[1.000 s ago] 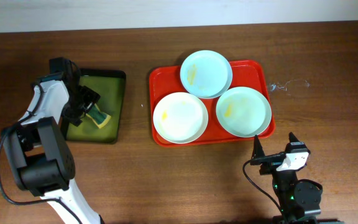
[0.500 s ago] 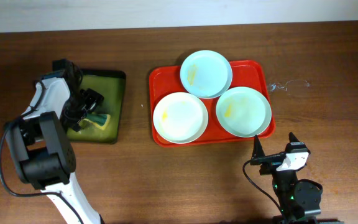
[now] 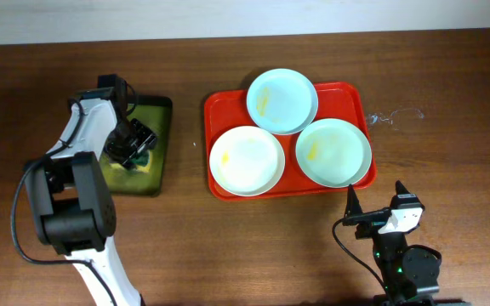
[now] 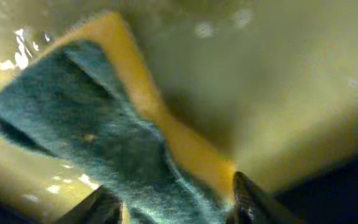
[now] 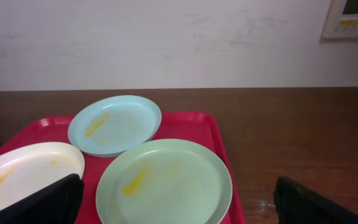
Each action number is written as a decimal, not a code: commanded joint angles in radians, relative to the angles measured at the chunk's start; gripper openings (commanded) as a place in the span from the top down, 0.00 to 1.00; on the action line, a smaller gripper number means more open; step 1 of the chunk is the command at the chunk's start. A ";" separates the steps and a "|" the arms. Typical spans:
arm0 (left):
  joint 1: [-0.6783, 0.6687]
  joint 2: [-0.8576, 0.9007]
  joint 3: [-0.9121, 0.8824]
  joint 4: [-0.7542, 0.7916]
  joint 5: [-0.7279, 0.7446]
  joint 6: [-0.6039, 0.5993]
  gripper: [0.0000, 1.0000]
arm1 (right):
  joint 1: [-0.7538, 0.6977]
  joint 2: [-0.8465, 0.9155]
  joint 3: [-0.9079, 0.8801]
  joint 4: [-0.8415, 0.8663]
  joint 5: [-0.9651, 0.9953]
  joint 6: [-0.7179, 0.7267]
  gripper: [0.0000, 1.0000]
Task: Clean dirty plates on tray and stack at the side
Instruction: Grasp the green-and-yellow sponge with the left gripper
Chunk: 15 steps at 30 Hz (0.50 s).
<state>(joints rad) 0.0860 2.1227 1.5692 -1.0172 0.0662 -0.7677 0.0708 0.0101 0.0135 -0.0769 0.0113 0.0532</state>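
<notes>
Three plates lie on the red tray (image 3: 218,109): a mint plate (image 3: 282,100) at the back, a cream-white plate (image 3: 247,160) front left and a mint plate (image 3: 333,151) front right, each with a yellow smear. My left gripper (image 3: 134,146) is down in the small dark tray (image 3: 158,106), closing on a green and yellow sponge (image 4: 86,124), whose body fills the gap between the fingers (image 4: 176,202). My right gripper (image 3: 373,208) is open and empty in front of the red tray (image 5: 197,124), facing the near mint plate (image 5: 163,183).
A small clear wiry object (image 3: 395,115) lies on the wooden table right of the red tray. A white wall runs along the back, with a wall device (image 5: 350,15) at the upper right.
My left gripper has swung right across the dark tray to the sponge, which now sits between its fingers. The right arm and the plates have not moved.
</notes>
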 commanded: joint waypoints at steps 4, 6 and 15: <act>0.005 0.011 0.016 0.003 -0.111 -0.006 1.00 | -0.006 -0.006 -0.008 -0.002 0.012 0.003 0.02; 0.005 0.011 0.016 0.002 -0.111 -0.006 1.00 | -0.006 -0.006 -0.008 -0.002 0.012 0.003 0.02; 0.000 0.022 -0.064 0.060 -0.055 -0.006 0.06 | -0.006 -0.006 -0.008 -0.002 0.012 0.003 0.02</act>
<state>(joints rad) 0.0856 2.1239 1.5566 -0.9890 -0.0017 -0.7750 0.0708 0.0101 0.0135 -0.0772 0.0113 0.0528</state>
